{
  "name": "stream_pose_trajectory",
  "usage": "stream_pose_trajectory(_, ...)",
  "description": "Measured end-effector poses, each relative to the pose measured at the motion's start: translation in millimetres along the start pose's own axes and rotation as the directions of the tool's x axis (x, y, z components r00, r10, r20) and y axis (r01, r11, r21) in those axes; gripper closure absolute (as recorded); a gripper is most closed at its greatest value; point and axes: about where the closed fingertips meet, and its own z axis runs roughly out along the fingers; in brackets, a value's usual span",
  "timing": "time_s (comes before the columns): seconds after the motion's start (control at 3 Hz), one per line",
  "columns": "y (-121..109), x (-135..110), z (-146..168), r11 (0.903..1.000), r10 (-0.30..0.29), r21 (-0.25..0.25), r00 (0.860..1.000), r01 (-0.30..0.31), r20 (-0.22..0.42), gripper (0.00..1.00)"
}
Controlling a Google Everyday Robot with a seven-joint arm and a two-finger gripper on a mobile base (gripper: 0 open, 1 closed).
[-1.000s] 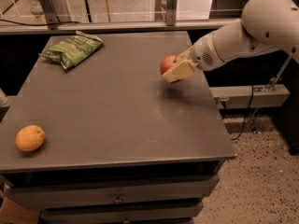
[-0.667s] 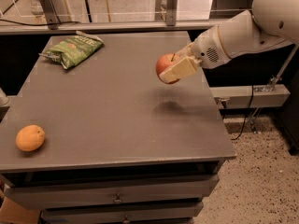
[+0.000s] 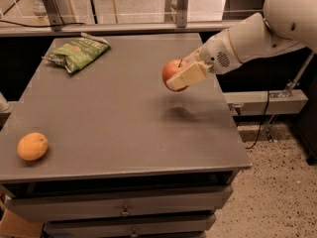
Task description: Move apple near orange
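My gripper (image 3: 181, 75) is shut on the red apple (image 3: 171, 71) and holds it in the air above the right part of the grey table (image 3: 124, 123); its shadow lies on the tabletop below. The white arm reaches in from the upper right. The orange (image 3: 32, 146) lies on the table near the front left corner, far to the left of the apple and the gripper.
A green chip bag (image 3: 79, 52) lies at the back left of the table. Drawers run under the table's front edge. A speckled floor and a cable lie to the right. A metal rail and glass stand behind the table.
The gripper has lifted the apple a little higher above the right side of the table and carried it a little to the left. The orange and the chip bag have not moved.
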Motion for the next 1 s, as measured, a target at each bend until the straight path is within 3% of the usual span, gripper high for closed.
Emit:
stream_pose_trajectory(0.33, 34.8, -18.4, 11.2, 0.9963, -0.027, -0.080, 0.998, 0.031, 0.056, 1.00)
stream_pose_trajectory(0.67, 93.7, -51.5, 37.1, 0.9769, -0.079, -0.187, 0.988, 0.103, 0.134, 1.00)
stream_pose_trajectory(1.0, 147.0, -74.1, 73.9, 0.9507, -0.149, -0.247, 0.974, 0.188, 0.168, 1.00)
